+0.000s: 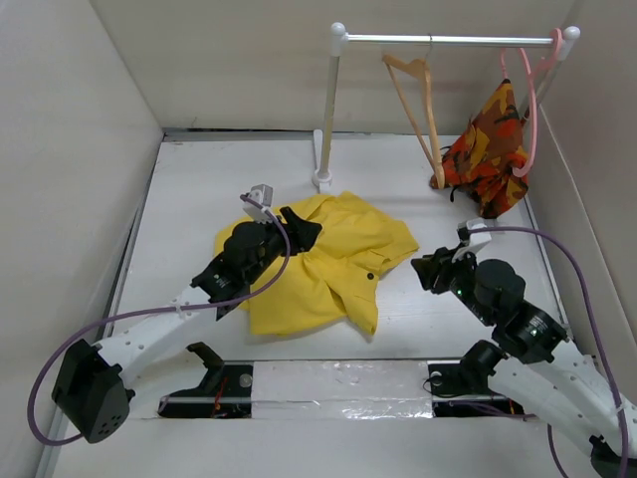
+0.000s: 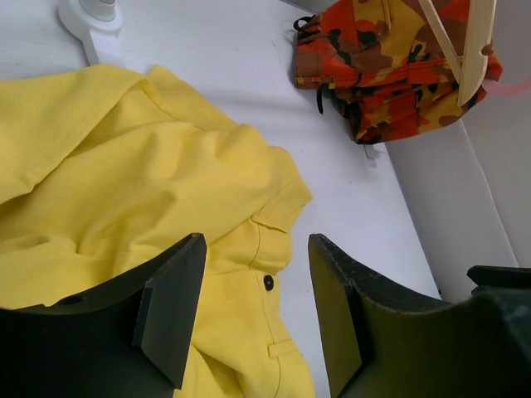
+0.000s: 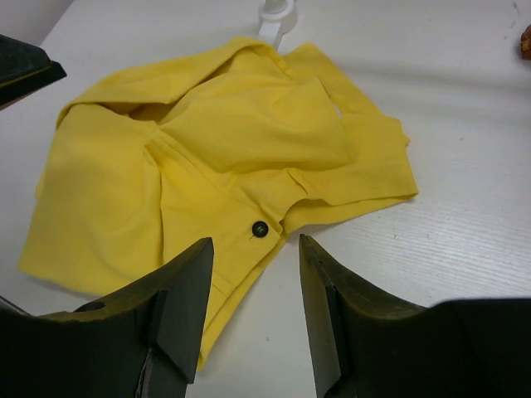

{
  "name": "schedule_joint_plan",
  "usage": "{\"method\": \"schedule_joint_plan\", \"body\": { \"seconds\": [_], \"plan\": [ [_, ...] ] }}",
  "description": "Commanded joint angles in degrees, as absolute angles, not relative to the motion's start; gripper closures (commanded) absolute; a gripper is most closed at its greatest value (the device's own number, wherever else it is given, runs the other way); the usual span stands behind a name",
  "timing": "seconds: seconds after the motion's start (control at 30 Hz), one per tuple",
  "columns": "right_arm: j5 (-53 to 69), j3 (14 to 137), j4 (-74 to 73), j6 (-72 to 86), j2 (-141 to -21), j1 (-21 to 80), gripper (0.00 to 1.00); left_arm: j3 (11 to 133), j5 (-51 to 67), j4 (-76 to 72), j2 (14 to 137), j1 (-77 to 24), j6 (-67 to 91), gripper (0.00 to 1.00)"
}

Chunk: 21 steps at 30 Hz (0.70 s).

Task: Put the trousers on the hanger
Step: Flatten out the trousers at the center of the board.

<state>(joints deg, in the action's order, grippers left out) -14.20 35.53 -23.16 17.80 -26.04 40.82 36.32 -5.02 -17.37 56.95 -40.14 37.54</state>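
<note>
**Trousers to hanger: nothing placed yet**

Trousers point(image 1: 323, 264): crumpled heap, middle of the tabletop point(image 1: 199, 189).
Hanger point(image 1: 418, 110): bare, on the rail point(image 1: 448, 40) at 1 o'clock, well apart.
Left gripper point(image 1: 299, 227): jaws apart, empty, over the heap's upper middle.
Right gripper point(image 1: 428, 269): jaws apart, empty, at 3 o'clock.
Remaining: grasp, lift, drape over the hanger.
</note>
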Motion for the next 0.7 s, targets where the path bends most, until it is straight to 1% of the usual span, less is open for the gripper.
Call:
{"method": "schedule_joint_plan", "body": {
  "seconds": [0.0, 0.07, 0.1, 0.13, 0.17, 0.23, 0.27, 0.33, 0.37, 0.4, 0.43, 0.53, 0.57, 0.6, 0.63, 0.67],
  "plan": [
    [-13.62, 35.94, -21.0, 17.93, -27.41, 40.43, 0.64, 34.72, -4.75, -18.45, 54.58, -39.99, 38.23, 0.5],
    [-14.5, 36.21, -21.36, 18.02, -27.86, 40.43, 0.77, 34.45, -3.61, -19.33, 53.88, -39.99, 37.97, 0.52],
    [-15.63, 35.78, -21.1, 18.19, -28.3, 40.43, 0.92, 34.54, -1.95, -19.51, 53.7, -39.99, 37.71, 0.53],
    [-15.91, 35.6, -21.09, 18.19, -28.56, 40.43, 0.97, 34.54, -1.5, -19.95, 53.79, -39.99, 37.27, 0.59],
    [-16.08, 35.51, -21.35, 18.19, -28.91, 40.43, 1.0, 34.72, -1.49, -19.86, 54.05, -40.51, 37.09, 0.61],
    [-16.7, 35.16, -21.62, 18.54, -30.31, 40.43, 1.0, 34.98, -3.77, -19.34, 54.58, -42.88, 36.91, 0.7],
    [-16.96, 34.72, -21.36, 19.24, -30.84, 40.43, 1.0, 35.07, -4.3, -19.25, 55.28, -43.76, 36.74, 0.8],
    [-16.88, 33.49, -20.74, 19.6, -32.33, 40.43, 1.0, 35.42, -5.7, -18.46, 56.24, -47.08, 36.13, 0.89],
    [-16.79, 33.14, -20.31, 19.69, -34.17, 40.43, 1.0, 35.59, -6.84, -18.02, 57.47, -48.76, 35.86, 0.98],
    [-17.4, 32.79, -19.35, 19.77, -35.23, 40.43, 1.0, 36.2, -9.99, -17.58, 58.35, -50.61, 35.25, 1.0],
    [-17.92, 32.44, -19.16, 19.95, -36.55, 40.43, 1.0, 36.65, -11.5, -16.01, 59.32, -54.63, 34.98, 1.0],
    [-18.02, 31.91, -16.01, 20.3, -42.78, 38.41, 1.0, 39.11, -18.44, -10.92, 64.24, -60.1, 35.41, 1.0],
    [-17.5, 31.64, -13.65, 20.39, -44.54, 37.71, 0.98, 39.37, -20.28, -9.68, 65.9, -62.38, 36.12, 1.0],
    [-15.92, 31.73, -12.49, 20.48, -48.48, 35.96, 0.88, 39.55, -21.69, -8.54, 66.35, -62.4, 37.25, 1.0],
    [-14.86, 31.73, -11.35, 20.57, -50.6, 35.08, 0.81, 39.64, -24.06, -6.18, 66.53, -62.4, 40.14, 1.0],
    [-13.64, 31.9, -10.21, 20.57, -52.63, 34.2, 0.74, 39.55, -25.39, -4.85, 66.45, -62.4, 41.47, 0.9]
  ]
}}
